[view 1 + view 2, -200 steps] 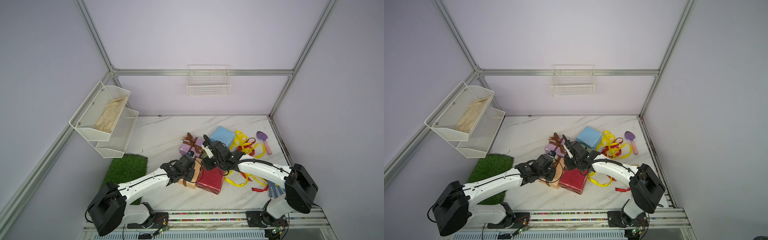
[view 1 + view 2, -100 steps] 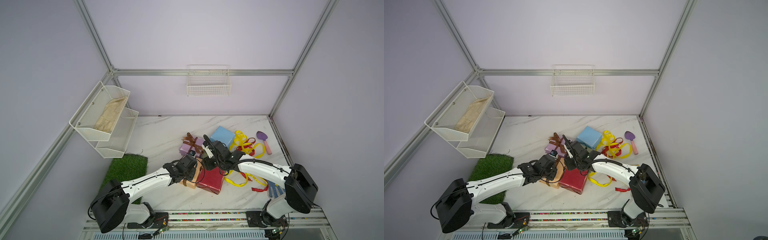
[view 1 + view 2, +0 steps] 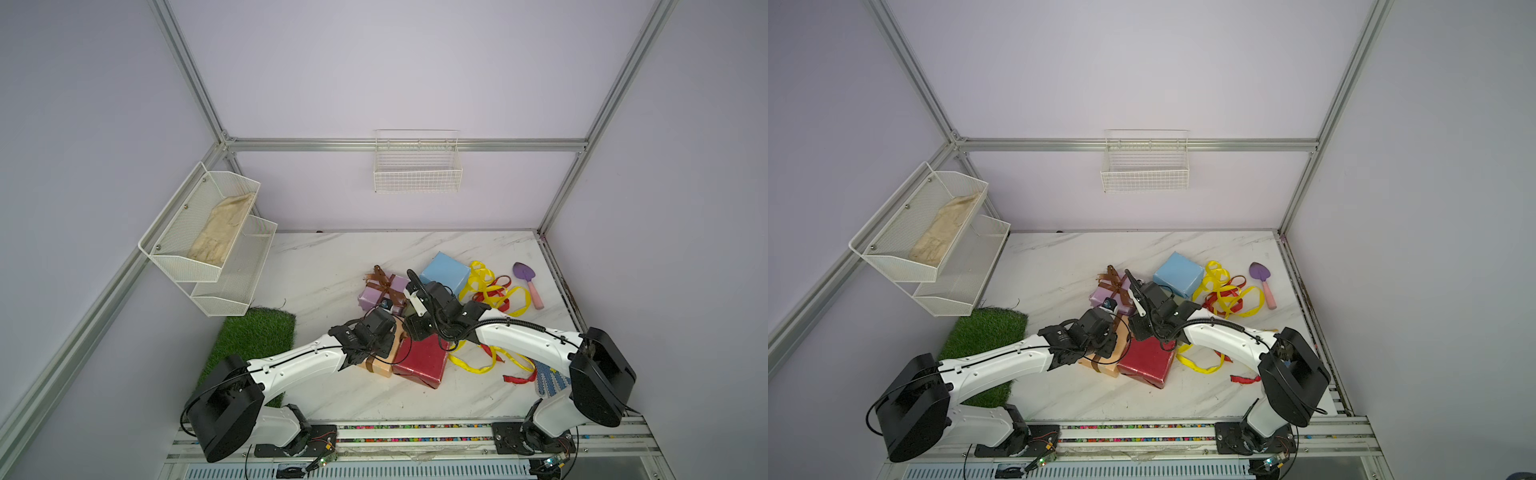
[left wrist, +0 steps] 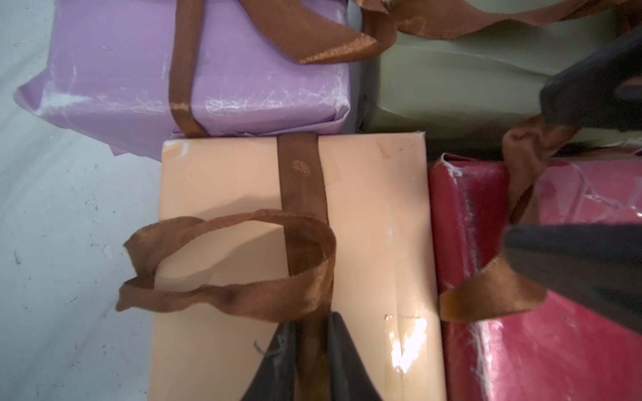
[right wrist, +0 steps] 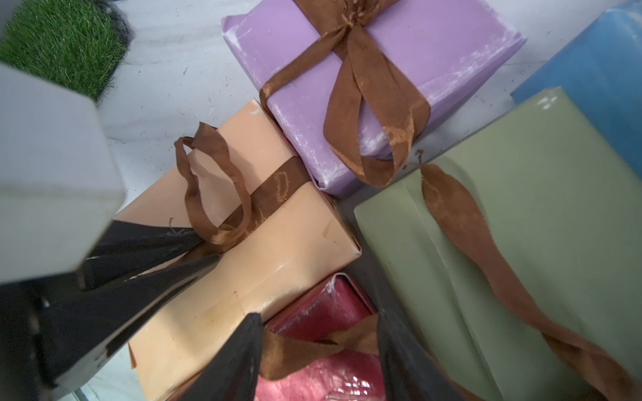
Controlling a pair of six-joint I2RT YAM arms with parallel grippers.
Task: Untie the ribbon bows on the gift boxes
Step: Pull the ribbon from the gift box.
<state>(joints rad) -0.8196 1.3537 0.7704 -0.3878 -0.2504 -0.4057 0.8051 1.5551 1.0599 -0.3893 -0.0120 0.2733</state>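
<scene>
White marble tabletop (image 3: 332,257), lilac walls, alu frame. Vs a sec earlier: boxes and R arm unmoved, L arm's shoulder link shifted slightly. L gripper (image 4: 312,333) was closing on the brown ribbon (image 4: 302,180) atop the peach box (image 4: 375,215). R gripper (image 5: 318,330) stood part-open over the dark red box (image 5: 323,302), with a ribbon tail between its jaws. Lilac box (image 3: 384,286) was bow-tied. Olive box (image 5: 521,208), blue box (image 3: 444,272) and loose yellow ribbons (image 3: 476,279) crowded behind.

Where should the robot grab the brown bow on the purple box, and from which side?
Probably its loop, which droops past the edge of the lilac box toward the olive box. There the ribbon hangs free of the paper, so come from that side and pinch across its flat width.
</scene>
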